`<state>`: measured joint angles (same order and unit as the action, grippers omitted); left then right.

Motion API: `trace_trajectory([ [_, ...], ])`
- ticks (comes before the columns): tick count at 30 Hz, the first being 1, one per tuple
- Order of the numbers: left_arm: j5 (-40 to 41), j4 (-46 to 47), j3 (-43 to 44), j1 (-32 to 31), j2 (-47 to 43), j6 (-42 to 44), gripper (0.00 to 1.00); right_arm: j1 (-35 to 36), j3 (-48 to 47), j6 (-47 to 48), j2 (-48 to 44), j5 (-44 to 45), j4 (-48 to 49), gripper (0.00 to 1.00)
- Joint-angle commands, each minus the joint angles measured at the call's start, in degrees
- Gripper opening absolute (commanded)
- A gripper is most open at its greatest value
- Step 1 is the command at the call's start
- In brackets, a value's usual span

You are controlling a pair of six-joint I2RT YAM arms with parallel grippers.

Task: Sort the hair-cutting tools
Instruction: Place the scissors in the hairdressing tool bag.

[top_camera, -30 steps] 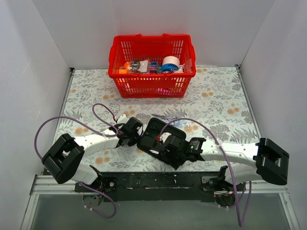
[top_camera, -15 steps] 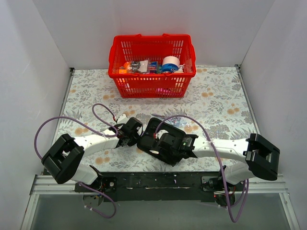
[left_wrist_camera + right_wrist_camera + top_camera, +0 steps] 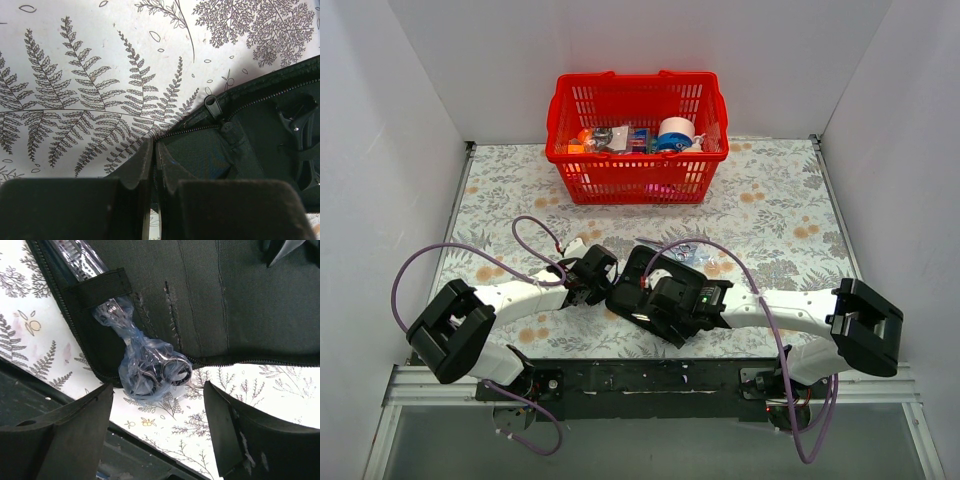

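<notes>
Mid-frame in my right wrist view the scissors (image 3: 160, 367), which I judge light, stiff steel, lie in slippery blue film (image 3: 131, 380), half tucked under the strap (image 3: 100, 290) of the pouch (image 3: 210, 300); I'd pinch at the loops (image 3: 174, 371); right fingers (image 3: 75, 430) stand open either side; left fingers (image 3: 125, 172) are clamped on the pouch edge.

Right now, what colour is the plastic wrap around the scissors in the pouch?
The plastic wrap is pale translucent blue; the right wrist view shows it best.
</notes>
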<state>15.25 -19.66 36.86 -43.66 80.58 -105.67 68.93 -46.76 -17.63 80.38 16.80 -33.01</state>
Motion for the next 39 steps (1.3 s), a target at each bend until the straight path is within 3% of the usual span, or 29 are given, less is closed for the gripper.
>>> trace_trajectory([
  [1,-4.6,-6.3,-2.9,-0.8,1.5,0.9,0.00,-1.4,2.3,1.3,0.7,-1.0,4.6,0.81],
  [13,-4.8,-5.8,-2.9,-0.8,2.3,0.9,0.00,-5.1,6.0,4.2,2.1,-8.7,10.8,0.81],
  [26,-5.0,-5.6,-3.1,-0.8,2.3,0.2,0.00,-3.7,6.7,-3.1,0.2,-11.6,9.9,0.45],
  [35,-5.8,-4.8,-4.1,-0.8,1.8,-0.2,0.00,-1.1,5.8,-12.5,-0.6,-9.2,10.7,0.32],
  [39,-6.5,-4.0,-4.4,-0.8,2.0,0.2,0.00,-0.3,4.3,-14.7,0.2,-6.3,10.2,0.31],
])
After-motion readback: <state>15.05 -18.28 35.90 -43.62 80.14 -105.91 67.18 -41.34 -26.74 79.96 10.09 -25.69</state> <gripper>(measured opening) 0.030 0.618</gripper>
